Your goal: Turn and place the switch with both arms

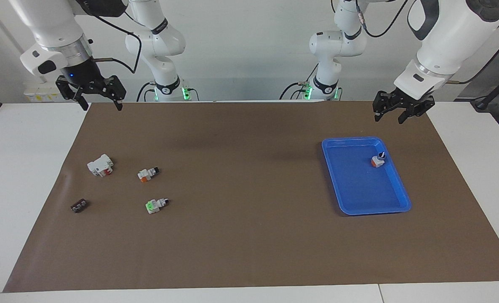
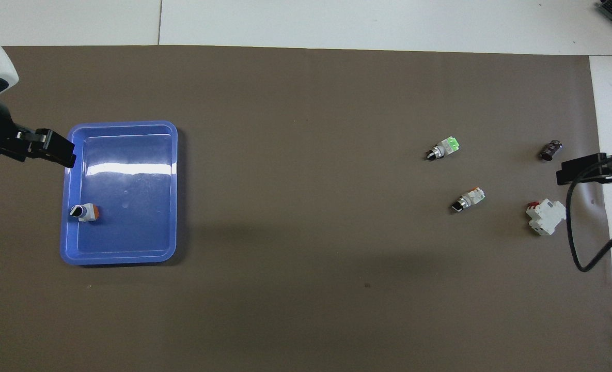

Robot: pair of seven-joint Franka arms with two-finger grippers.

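Note:
A white switch with a bright green face lies on its side on the brown mat toward the right arm's end. A second switch, orange-red side showing, lies nearer to the robots. A third switch stands in the blue tray, black knob up. My right gripper is open and empty, raised over the mat's right side. My left gripper is open and empty, raised over the mat beside the tray.
A bigger white block with a red patch and a tiny dark brown piece lie on the mat toward the right arm's end. White table borders the mat.

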